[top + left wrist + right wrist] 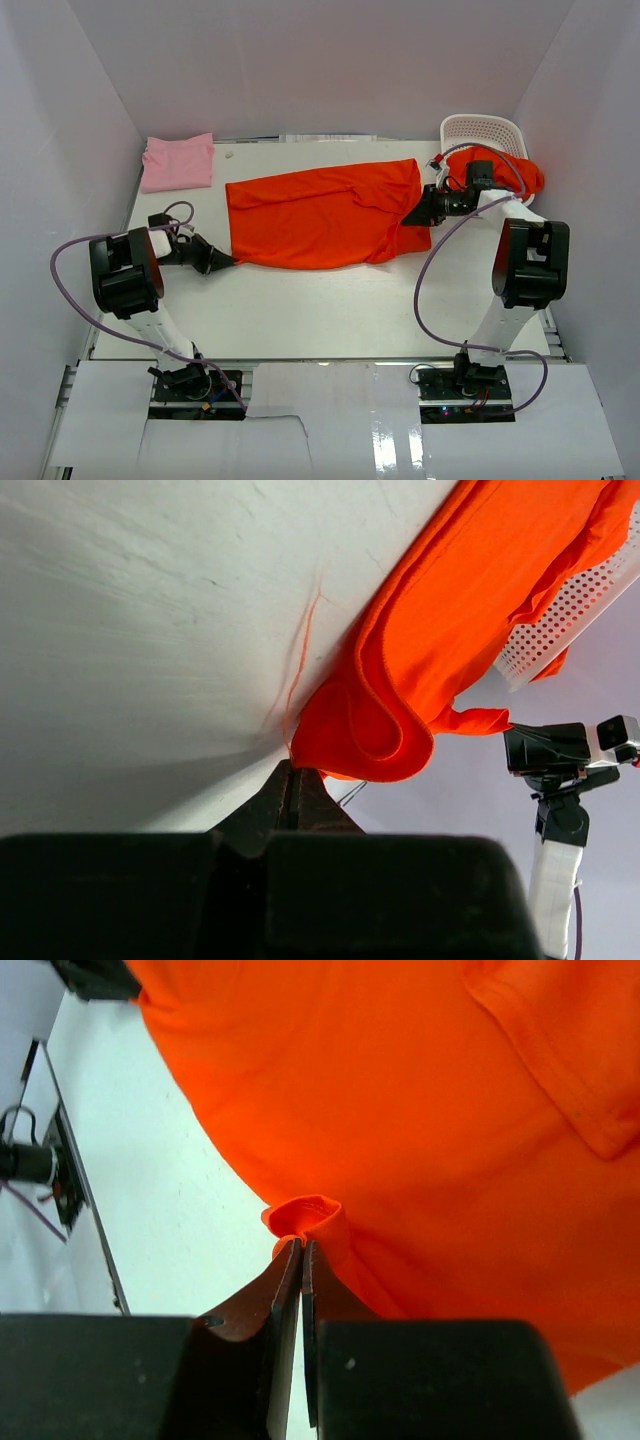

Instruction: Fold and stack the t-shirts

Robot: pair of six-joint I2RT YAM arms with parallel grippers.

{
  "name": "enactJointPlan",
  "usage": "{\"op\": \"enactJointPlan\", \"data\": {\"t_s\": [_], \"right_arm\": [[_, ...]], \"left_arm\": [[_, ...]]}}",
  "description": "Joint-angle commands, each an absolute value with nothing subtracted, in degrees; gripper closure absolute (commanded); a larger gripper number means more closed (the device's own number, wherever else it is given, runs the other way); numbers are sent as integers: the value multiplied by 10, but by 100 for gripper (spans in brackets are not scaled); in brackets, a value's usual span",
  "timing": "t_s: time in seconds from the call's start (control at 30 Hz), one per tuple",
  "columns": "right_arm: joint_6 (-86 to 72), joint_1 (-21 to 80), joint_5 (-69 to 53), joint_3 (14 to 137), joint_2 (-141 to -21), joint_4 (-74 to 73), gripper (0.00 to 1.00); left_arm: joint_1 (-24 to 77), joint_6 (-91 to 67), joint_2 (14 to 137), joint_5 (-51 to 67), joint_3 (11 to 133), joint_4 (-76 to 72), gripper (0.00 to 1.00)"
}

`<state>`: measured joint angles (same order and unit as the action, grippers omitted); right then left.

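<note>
Spread on the white desk [300, 310], bright orange-red thin cloth t-shirt [320, 215], left hand [226, 260] clamped on its near-left corner, right hand [412, 214] on its right edge. Probably light, limp, quick to bunch; best gripped at corners.

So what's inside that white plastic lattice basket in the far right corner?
The white plastic lattice basket has bright orange-red cloth spilling over its near rim. The part of the inside in view shows the same cloth; the right arm covers the rest.
</note>
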<state>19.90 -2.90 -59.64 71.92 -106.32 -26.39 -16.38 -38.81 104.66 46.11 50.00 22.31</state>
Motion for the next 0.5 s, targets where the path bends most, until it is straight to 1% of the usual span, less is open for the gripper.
{"op": "enactJointPlan", "data": {"t_s": [0.0, 0.2, 0.33, 0.47], "right_arm": [[41, -36, -537, 699, -1022, -165, 92], [-38, -36, -500, 663, -984, -90, 92], [-30, -36, -489, 655, -949, -86, 92], [-3, -36, -448, 645, -920, -97, 92]], "left_arm": [[-163, -391, 1006, 458, 508, 225, 100], [-163, -383, 985, 440, 507, 236, 100], [-163, -369, 954, 399, 506, 243, 100], [-163, -367, 940, 404, 499, 243, 100]]}}
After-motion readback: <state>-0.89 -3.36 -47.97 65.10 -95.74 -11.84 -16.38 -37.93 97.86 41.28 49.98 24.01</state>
